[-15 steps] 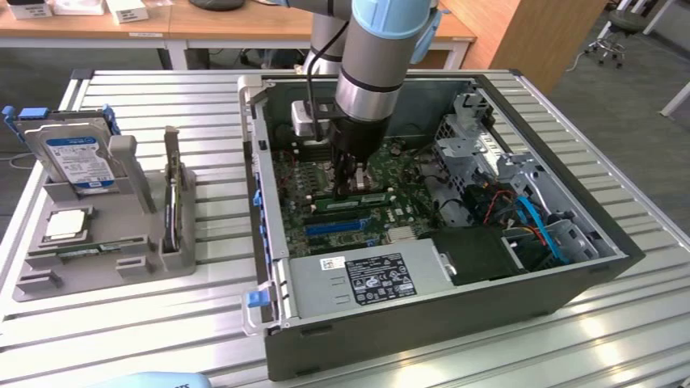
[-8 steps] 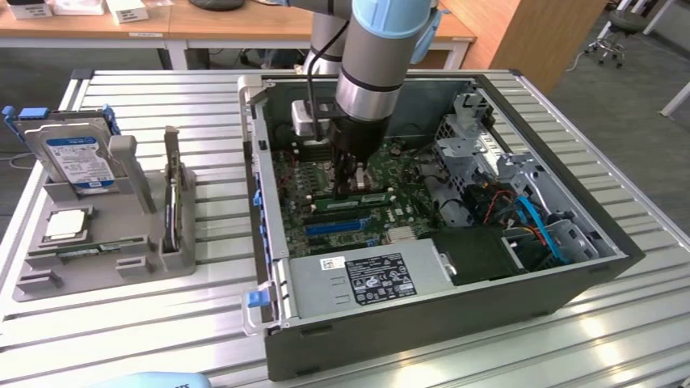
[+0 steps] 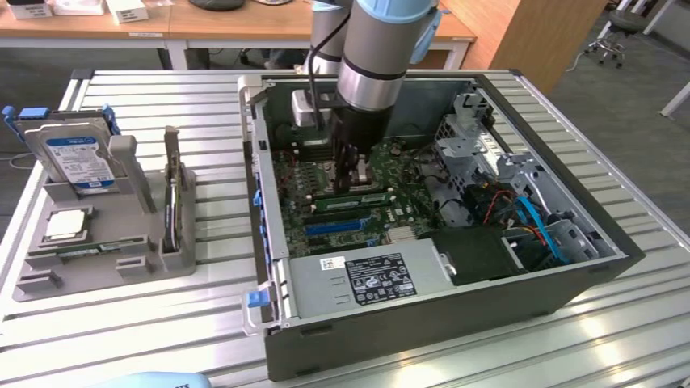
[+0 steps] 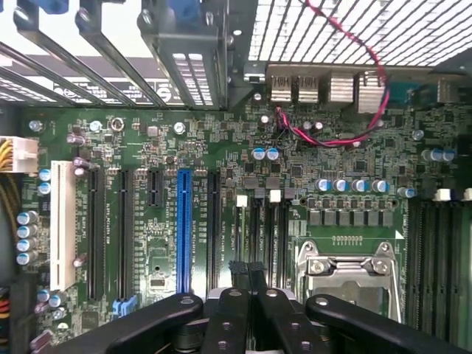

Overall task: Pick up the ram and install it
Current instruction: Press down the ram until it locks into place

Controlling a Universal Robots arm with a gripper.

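The gripper (image 3: pixel 347 171) hangs inside the open case (image 3: pixel 603 267) at frame centre, fingers clenched just above the board (image 4: pixel 295 184). The ram (image 3: pixel 354 198) lies in a slot right below it, apparently seated, not grasped. A look-alike stick (image 3: pixel 86 252) rests in the tray (image 3: pixel 65 279), lower left

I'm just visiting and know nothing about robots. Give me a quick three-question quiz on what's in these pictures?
1. True or false: the tool is inside the open computer case.
2. What stands upright in the grey tray? A) hard drive B) fan C) keyboard
3. Fill in: the long slot amid the black ones on the motherboard is coloured ____.
Key: 1 true; 2 A; 3 blue.
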